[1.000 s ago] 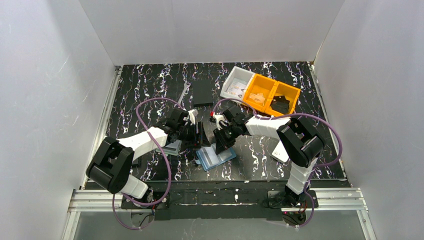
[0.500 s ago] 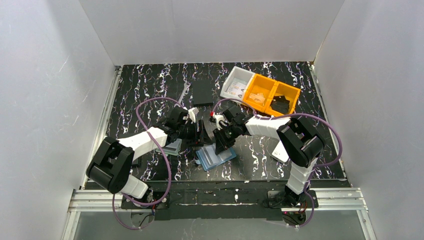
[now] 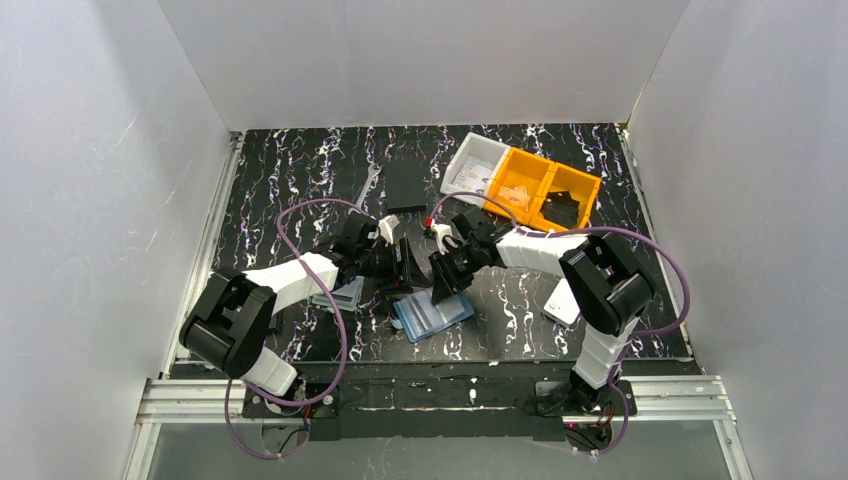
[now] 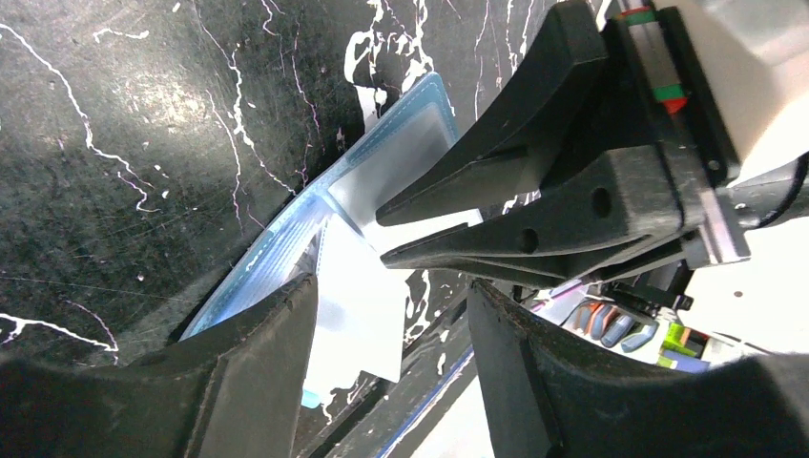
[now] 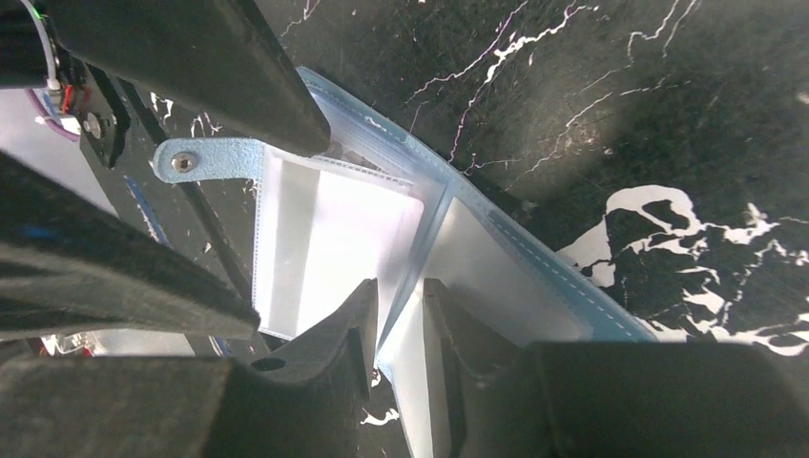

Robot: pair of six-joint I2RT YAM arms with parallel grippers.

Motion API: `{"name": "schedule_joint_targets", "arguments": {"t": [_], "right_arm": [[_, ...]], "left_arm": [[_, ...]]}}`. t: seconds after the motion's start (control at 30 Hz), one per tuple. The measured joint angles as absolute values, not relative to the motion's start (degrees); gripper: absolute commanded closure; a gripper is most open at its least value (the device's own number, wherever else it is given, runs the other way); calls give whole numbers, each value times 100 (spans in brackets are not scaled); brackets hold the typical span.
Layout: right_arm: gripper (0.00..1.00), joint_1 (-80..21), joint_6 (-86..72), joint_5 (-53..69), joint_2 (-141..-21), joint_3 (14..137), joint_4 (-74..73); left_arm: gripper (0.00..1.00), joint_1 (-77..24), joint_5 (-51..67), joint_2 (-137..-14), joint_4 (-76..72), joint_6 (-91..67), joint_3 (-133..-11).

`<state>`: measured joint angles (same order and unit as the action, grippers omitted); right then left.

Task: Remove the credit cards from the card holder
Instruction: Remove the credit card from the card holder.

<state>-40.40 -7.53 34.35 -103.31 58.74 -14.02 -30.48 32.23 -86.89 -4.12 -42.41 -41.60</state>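
On the table [image 3: 300,170] the card holder [image 3: 432,315] lies open. The right gripper [image 5: 399,296] jaws, narrowly parted, straddle a clear pocket [image 5: 334,239] edge. The left gripper [image 4: 391,296] jaws hang half open, empty. Extraction seems underway; next, pinch the pocket's contents.

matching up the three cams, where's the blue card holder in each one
Top external: card holder just below centre.
Left wrist: card holder left of centre, opened.
Right wrist: card holder fills the centre.
Shared landmark: right gripper poised over its middle.
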Motion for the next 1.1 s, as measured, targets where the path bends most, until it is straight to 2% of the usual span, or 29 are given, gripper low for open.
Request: {"name": "schedule_joint_targets", "arguments": {"t": [0.33,0.63,0.87,0.97,1.1], "right_arm": [[66,-3948,-755,3664,-10195,5872,-1347],[50,-3758,-722,4047,-10149,5830,-1313],[32,-3345,-416,4541,-9904,5822,-1321],[27,-3251,-285,4757,-9747,5706,-1343],[27,-3330,-250,5078,-9511,5623,-1323]], "left_arm": [[42,-3048,3402,-8698,-893,-4980,-3959],[42,-3055,3651,-8790,-1496,-5618,-3780],[41,-3061,3776,-8844,-1865,-5970,-3730],[41,-3055,3743,-8912,-1990,-6130,-3723],[41,-3114,3677,-9076,-2086,-6316,-3723]]}}
